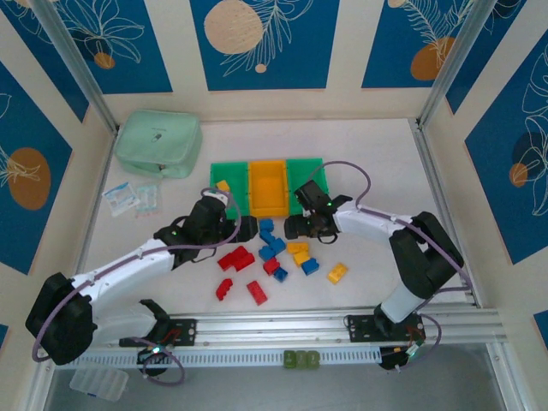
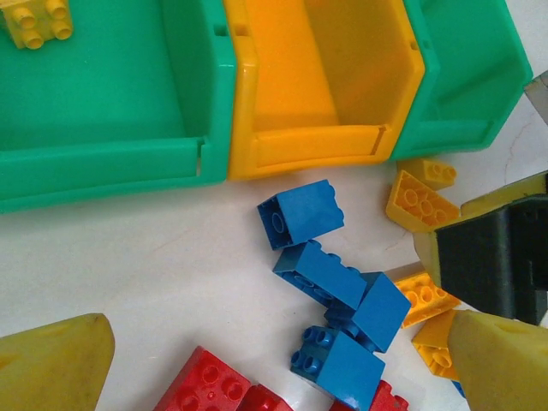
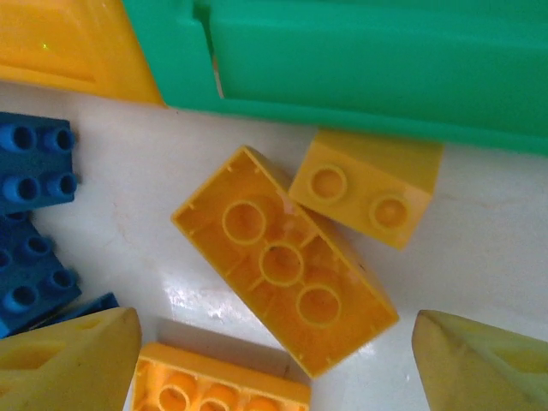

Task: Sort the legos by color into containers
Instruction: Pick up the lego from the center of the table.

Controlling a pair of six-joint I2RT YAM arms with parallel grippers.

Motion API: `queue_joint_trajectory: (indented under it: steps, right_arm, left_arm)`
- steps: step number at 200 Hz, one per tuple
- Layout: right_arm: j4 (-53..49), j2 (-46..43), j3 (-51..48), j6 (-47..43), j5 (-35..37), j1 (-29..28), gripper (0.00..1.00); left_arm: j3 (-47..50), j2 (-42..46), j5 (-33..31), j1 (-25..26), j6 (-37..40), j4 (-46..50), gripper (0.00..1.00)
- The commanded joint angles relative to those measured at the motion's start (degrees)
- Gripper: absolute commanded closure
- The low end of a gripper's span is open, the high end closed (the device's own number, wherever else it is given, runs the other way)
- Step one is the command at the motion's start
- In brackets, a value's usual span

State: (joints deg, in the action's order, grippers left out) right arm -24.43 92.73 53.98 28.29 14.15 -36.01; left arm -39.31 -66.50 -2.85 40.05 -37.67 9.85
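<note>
Right end effector (image 3: 274, 347) spread — over yellow lego (image 3: 282, 261).

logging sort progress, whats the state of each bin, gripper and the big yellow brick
left green bin, holds one yellow brick
orange bin, empty
right green bin, nothing visible inside
left gripper, open
right gripper, open
big yellow brick, upside down

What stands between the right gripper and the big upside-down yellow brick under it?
Nothing visible. The right gripper is open, one finger on each side of the big yellow brick. A small yellow brick lies at its far edge, by the green bin, not over it.
</note>
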Motion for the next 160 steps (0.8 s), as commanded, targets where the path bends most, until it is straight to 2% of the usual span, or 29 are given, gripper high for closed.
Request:
queue_joint_trajectory:
  steps: [1,56,85,160]
  right_arm:
    - [1.13,1.66,1.97,-2.14,-0.23,-0.63,0.19]
    - [0.4,3.62,2.4,-2.99,2.06,-3.36,0.31]
    - [0.13,4.77,2.96,-3.28,3.37,-3.63,0.33]
    - [-1.33,5.19,3.86,-4.39,5.6,-5.1,0.54]
  left_arm:
    - [-2.26,0.05,-1.61,0.55,0.09,0.34,0.01]
    - [-2.1,0.89,-3.01,0.55,0.43,1.49,0.01]
    - [-1.91,1.24,-3.39,0.54,0.47,1.63,0.01]
    - [-0.91,2.98,-4.64,0.55,0.34,2.22,0.01]
